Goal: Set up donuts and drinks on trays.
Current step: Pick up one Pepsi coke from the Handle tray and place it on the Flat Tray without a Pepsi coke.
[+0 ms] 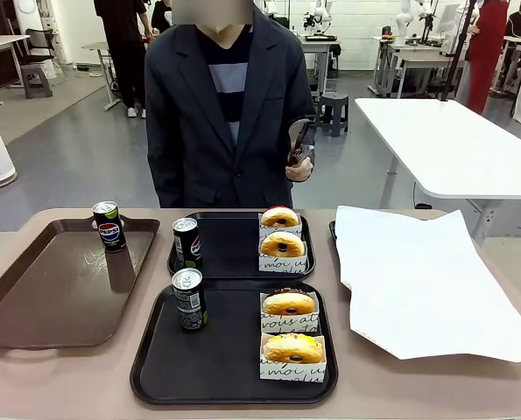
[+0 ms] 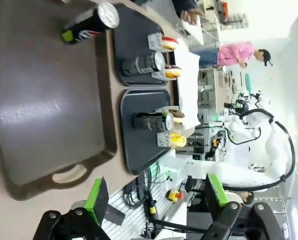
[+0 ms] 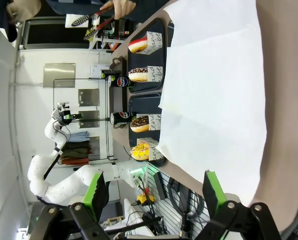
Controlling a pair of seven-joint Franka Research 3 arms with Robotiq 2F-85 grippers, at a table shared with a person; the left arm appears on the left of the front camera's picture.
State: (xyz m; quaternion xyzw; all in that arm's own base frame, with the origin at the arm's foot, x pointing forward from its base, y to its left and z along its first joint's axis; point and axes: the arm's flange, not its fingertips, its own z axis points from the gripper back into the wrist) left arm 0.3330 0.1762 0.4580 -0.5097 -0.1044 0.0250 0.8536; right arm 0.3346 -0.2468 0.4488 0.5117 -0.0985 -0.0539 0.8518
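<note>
Two black trays are sitting mid-table: near tray [image 1: 155, 367] closest to the robot, far tray [image 1: 234, 245] just behind it toward the person. Near tray is holding one Pepsi can [image 1: 189, 298] upright at its left side and two boxed donuts on its right side, a chocolate-glazed one [image 1: 288, 304] behind a yellow-glazed one [image 1: 293, 349]. Far tray is carrying a second can [image 1: 186, 243] at its left edge and two more boxed donuts, red-topped [image 1: 280, 216] behind another one [image 1: 282, 244], along its right side. A third can [image 1: 109, 226] is standing on the brown tray [image 1: 41, 289], left of the far tray, at that brown tray's far right corner. White paper sheet [image 1: 418, 280] is lying right of both black trays. Person [image 1: 221, 105] is standing behind the far tray, holding tongs [image 1: 300, 144]. Left gripper [image 2: 154, 197] is hanging over the table edge beside the brown tray, jaws spread wide, gripping nothing. Right gripper [image 3: 154, 192] is hovering near the paper sheet, fingers wide apart, empty.
</note>
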